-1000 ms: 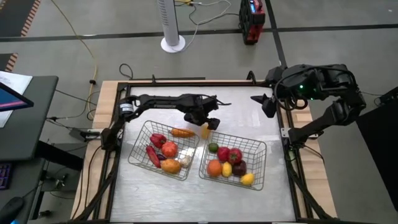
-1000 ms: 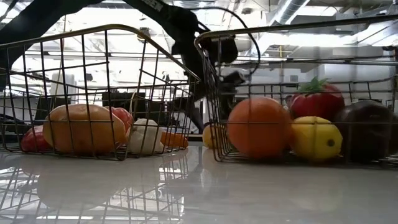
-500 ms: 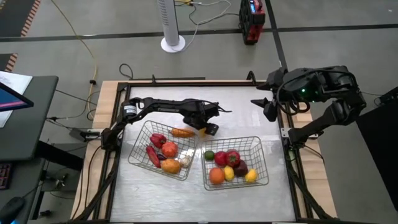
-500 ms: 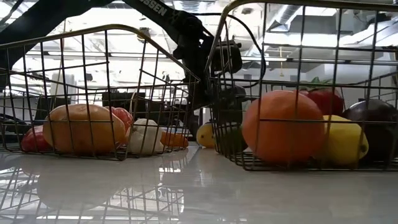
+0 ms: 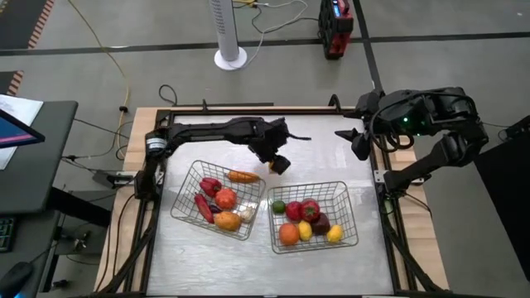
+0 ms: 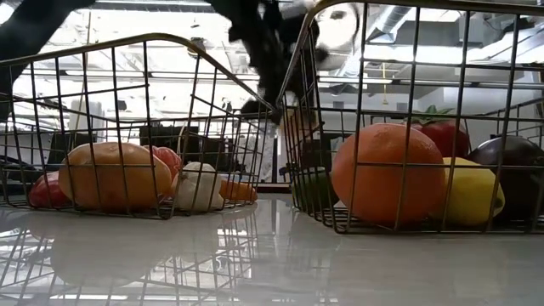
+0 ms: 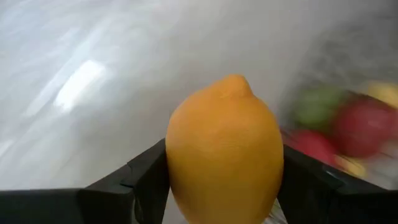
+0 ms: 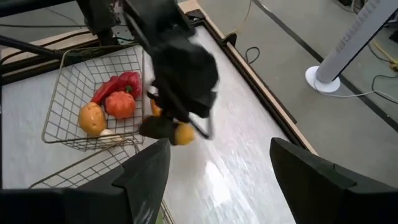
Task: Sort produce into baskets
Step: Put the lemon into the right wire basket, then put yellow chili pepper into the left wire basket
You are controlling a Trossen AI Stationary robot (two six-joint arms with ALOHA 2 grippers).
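Overhead, the left claw (image 5: 279, 163) grips a yellow lemon (image 7: 225, 149) between its fingers, above bare surface (image 5: 331, 165) just beyond the right-hand basket (image 5: 312, 217). No writing is readable. The left-hand basket (image 5: 217, 199) lies beside it, an orange carrot (image 5: 243, 175) at its far rim. The right claw (image 5: 358, 142) waits spread apart near the surface's right edge.

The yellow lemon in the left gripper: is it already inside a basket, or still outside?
Outside. The left gripper holds the lemon between its fingers, above bare table behind the right basket, not in it.
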